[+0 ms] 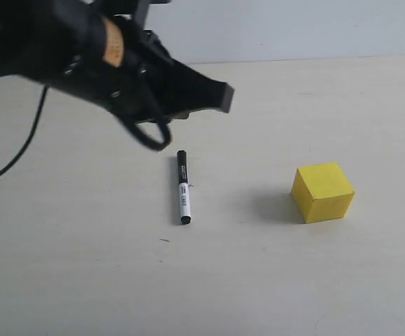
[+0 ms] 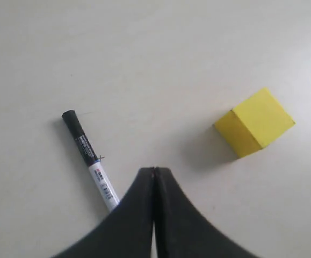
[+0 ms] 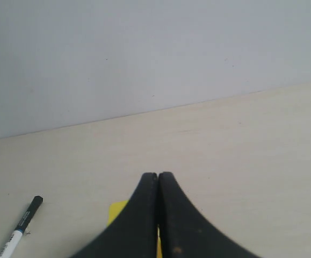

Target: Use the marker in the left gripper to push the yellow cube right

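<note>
Jaws on left closed, empty, marker [image 1: 182, 187] apart

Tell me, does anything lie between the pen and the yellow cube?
Nothing, only bare table separates the marker from the yellow cube; the exterior and left wrist views both show it.

Light's even, soft and bright, no glare on the pale beige matte tabletop [image 1: 258, 280]. The plain bright yellow solid cube [image 1: 322, 192] throws a faint diffuse shadow to its left in the exterior view; the slim black-and-white whiteboard marker [image 1: 182, 187] hardly any. My black two-fingered left claw [image 1: 223, 97] + arm look blurred there. Wrist views: my fingers [image 2: 134, 220] read as flat black w/ soft edges.
</note>
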Controlling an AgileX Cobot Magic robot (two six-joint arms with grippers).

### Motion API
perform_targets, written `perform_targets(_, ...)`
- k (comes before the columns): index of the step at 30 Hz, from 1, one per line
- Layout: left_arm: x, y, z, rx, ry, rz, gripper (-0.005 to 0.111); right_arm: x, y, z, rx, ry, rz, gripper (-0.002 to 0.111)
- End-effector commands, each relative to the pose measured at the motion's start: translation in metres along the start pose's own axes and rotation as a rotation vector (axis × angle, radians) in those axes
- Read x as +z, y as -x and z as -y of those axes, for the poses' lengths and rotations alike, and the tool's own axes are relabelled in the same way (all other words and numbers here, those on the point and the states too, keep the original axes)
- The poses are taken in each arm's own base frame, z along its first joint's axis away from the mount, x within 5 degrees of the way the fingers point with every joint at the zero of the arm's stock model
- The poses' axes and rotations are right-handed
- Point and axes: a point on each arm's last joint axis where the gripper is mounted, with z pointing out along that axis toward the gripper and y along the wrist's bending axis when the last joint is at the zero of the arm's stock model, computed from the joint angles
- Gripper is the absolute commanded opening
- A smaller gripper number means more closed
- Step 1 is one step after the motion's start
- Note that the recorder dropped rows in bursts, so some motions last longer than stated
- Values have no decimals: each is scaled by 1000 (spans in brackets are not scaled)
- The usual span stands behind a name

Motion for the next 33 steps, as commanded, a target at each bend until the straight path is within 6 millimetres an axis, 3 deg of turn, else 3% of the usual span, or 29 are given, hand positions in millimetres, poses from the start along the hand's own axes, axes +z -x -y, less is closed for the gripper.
perform_targets(1,-50,-29,-17,32,-45,120,0,0,-1,0,-12,-2,3,0)
perform_targets(6,-105,-61,-40,-30,-12,93,0,0,-1,0,-12,-2,3,0)
perform_targets(12,-152,-83,-59,-56,33,73,0,0,-1,0,-10,-1,3,0)
perform_targets(18,-175,-90,-65,-71,12,128,0,0,-1,0,-10,-1,3,0)
perform_targets(33,-205,-99,-73,-73,-39,241,0,0,-1,0,-10,-1,3,0)
